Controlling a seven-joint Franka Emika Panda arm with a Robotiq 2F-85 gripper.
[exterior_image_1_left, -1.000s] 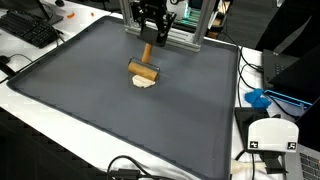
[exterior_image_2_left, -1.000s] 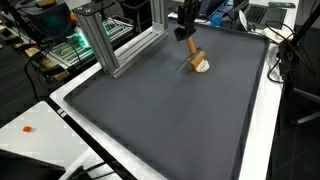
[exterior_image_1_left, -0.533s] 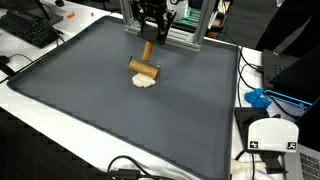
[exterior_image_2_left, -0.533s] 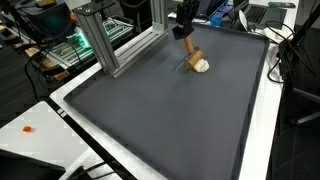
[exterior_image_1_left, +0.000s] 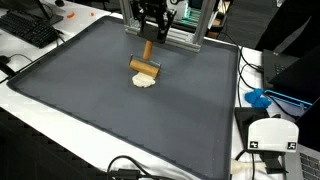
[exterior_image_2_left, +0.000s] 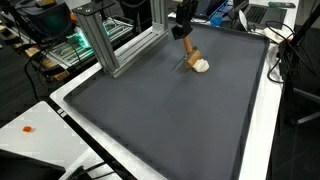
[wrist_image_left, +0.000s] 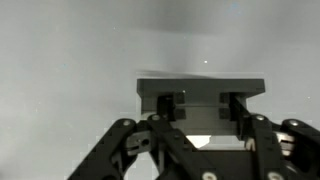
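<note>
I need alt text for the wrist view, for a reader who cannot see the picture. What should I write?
The black fingers of the gripper come in from the bottom edge, shut on a tool whose flat rectangular grip block sits in the centre. Behind it there is only a blurred grey mat and a bit of a white lump.

My gripper (exterior_image_1_left: 150, 37) is black, wooden tool (exterior_image_1_left: 145, 69) warm tan brown, soft lump (exterior_image_1_left: 147, 83) creamy white, mat (exterior_image_1_left: 90, 100) plain dark grey, table (exterior_image_1_left: 22, 118) white, keyboard (exterior_image_1_left: 30, 30) black.
</note>
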